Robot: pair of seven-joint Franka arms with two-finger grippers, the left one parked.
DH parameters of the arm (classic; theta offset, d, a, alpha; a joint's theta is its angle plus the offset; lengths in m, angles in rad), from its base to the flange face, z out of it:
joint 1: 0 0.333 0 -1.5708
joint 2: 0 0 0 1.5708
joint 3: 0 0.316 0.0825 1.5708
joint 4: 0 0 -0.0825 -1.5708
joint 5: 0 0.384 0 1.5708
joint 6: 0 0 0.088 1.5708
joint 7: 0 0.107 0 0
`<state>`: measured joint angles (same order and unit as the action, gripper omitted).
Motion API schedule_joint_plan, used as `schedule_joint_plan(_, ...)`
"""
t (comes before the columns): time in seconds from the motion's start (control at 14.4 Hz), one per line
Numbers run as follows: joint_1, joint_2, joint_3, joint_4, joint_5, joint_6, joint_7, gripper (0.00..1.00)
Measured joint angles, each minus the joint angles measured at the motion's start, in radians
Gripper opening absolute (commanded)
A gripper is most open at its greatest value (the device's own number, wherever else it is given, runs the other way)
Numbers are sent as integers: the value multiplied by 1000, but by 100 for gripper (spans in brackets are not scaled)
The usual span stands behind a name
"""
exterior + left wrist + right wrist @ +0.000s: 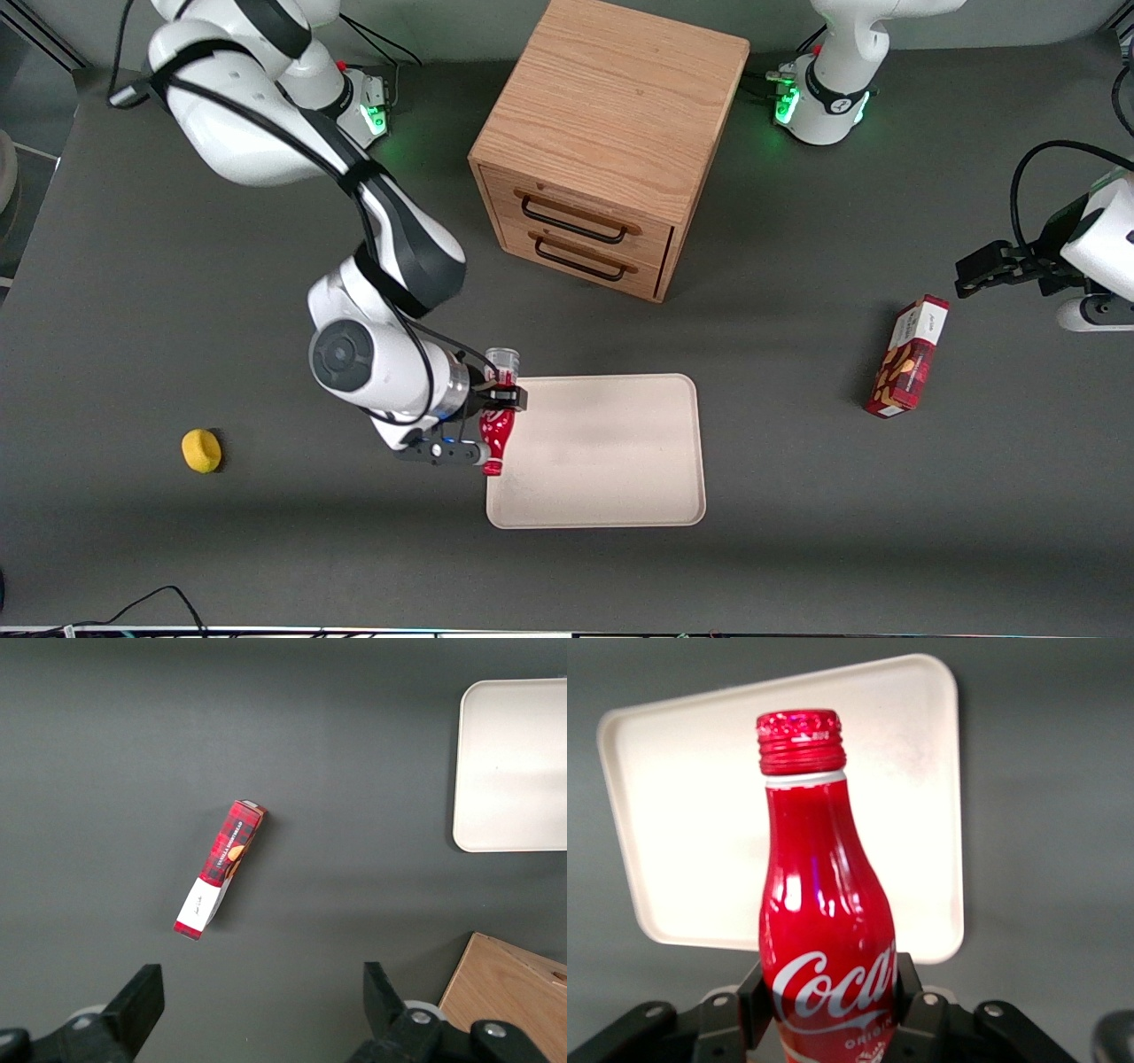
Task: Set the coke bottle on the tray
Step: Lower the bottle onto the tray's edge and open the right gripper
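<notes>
Coke bottle [497,432] was pinched in the gripper [501,396], held over the tray's [611,452] edge at the working arm's end. Surface was a dark grey table [177,292]. Wooden drawer cabinet [611,142] stood farther from the front camera; yellow object [201,450] and snack box [908,357] lay well apart

even, fairly bright overhead light; soft shadows fall beside the wooden cabinet [611,142] and snack box [908,356]. in the right wrist view the tray [682,815] blows out to near white (overexposed), and glare streaks the coke bottle [824,904] clamped in the gripper [828,997]. the front view is sharp.
</notes>
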<state>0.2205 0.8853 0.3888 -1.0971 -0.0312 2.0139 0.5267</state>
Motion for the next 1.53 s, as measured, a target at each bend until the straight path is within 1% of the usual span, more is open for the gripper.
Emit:
schedule_joint_plan(0.14,-1,58,-2,10,-32,55,-45,0)
schedule_joint_plan(0.35,9,110,-1,12,-130,131,-56,0)
schedule_joint_plan(0.42,14,127,-1,10,-151,165,-56,0)
schedule_joint_plan(0.56,25,158,-1,8,-168,221,-56,0)
schedule_joint_plan(0.9,28,179,-4,-4,-186,262,-59,0)
schedule_joint_plan(1.11,20,179,-5,-20,-241,292,-61,0)
schedule_joint_plan(1.32,17,179,-6,-60,-269,379,-62,0)
schedule_joint_plan(1.39,17,180,-10,-72,-273,401,-62,41)
schedule_joint_plan(1.46,17,183,-13,-82,-274,411,-62,99)
schedule_joint_plan(1.53,17,186,-16,-88,-277,419,-62,100)
